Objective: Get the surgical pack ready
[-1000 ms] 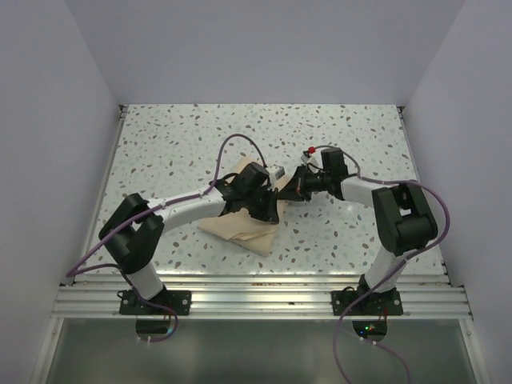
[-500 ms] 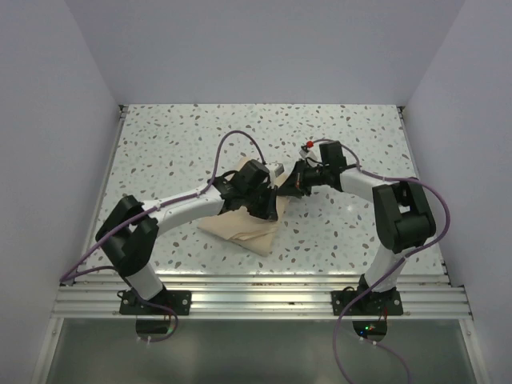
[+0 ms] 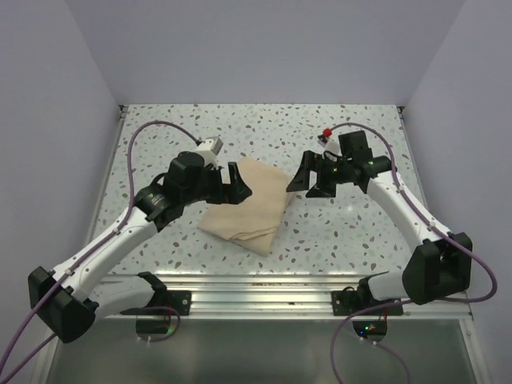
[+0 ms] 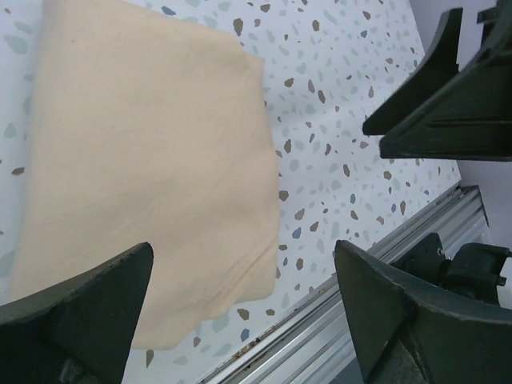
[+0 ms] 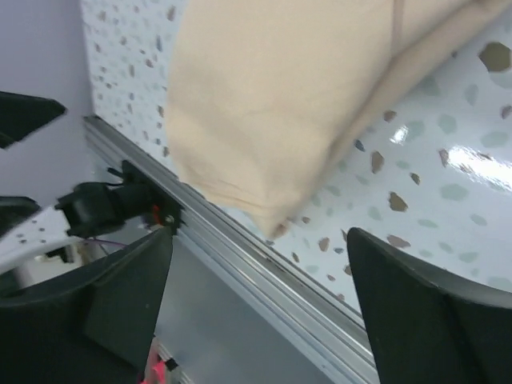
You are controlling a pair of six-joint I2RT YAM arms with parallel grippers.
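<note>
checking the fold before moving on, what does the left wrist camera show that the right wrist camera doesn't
Only the left wrist view: the flat top of the folded cloth from above, with one squared corner. Only the right wrist view: the cloth's thin folded edge strip, seen from above. Both: the tan cloth on the speckled table, the metal rail at the table's near edge, and the left hand and right hand, each open in its own view with nothing between its fingers.
</note>
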